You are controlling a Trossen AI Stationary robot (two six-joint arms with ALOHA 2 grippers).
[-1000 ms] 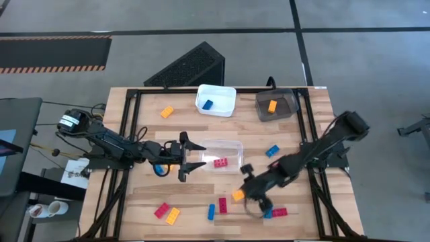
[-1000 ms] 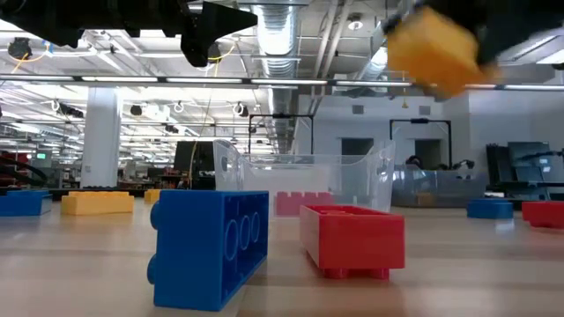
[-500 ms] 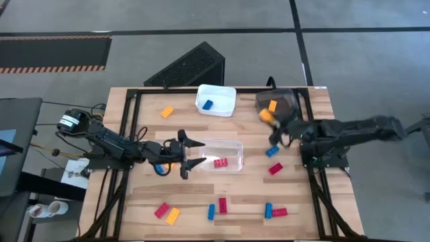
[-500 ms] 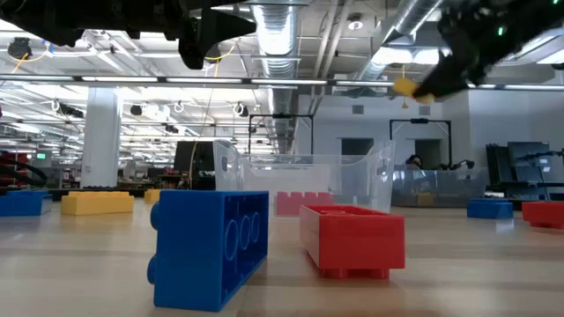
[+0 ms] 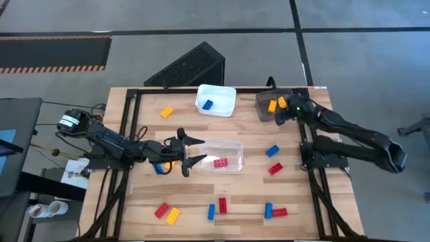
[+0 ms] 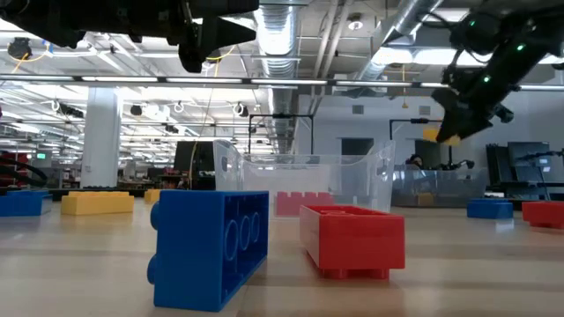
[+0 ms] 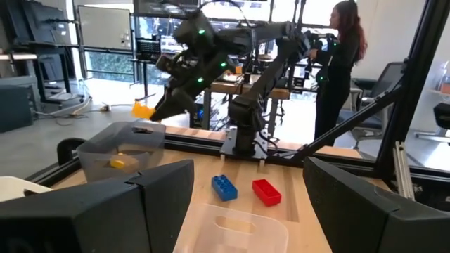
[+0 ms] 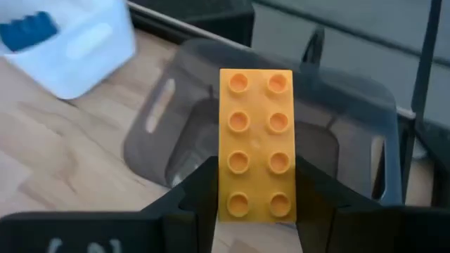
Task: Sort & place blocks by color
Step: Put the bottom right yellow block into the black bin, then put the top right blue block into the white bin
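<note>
The right hand (image 5: 281, 110) is hovering over the grey bin (image 5: 290, 97) at the far right of the tabletop (image 5: 134, 195), and in the right wrist view it is grasping an orange block (image 8: 256, 144) between its two fingers (image 8: 197, 193), studs facing the camera, directly above the bin's dark interior. The low view is showing the same block as an orange spot under that hand, well above the tabletop. Another orange block (image 5: 272, 105) is already lying inside the grey bin. The left hand (image 5: 189, 153) is waiting at the left edge of the clear bin (image 5: 232, 145) in the middle of the tabletop, its fingers spread apart and grasping nothing. A red block (image 5: 220, 163) is lying inside the clear bin, and a blue block (image 5: 207, 105) is lying inside the white bin (image 5: 225, 93) at the far edge. The remaining blocks are sitting loose on the wood: an orange one (image 5: 166, 112) left of the white bin, a blue one (image 5: 272, 152) and a red one (image 5: 275, 169) to the right of the clear bin, a red and an orange one (image 5: 173, 215) at the near left, a blue and red pair (image 5: 222, 206) near the front centre, and a blue and red pair (image 5: 279, 212) at the near right. In the left wrist view a person (image 7: 341, 63) is standing in the room beyond the tabletop.
</note>
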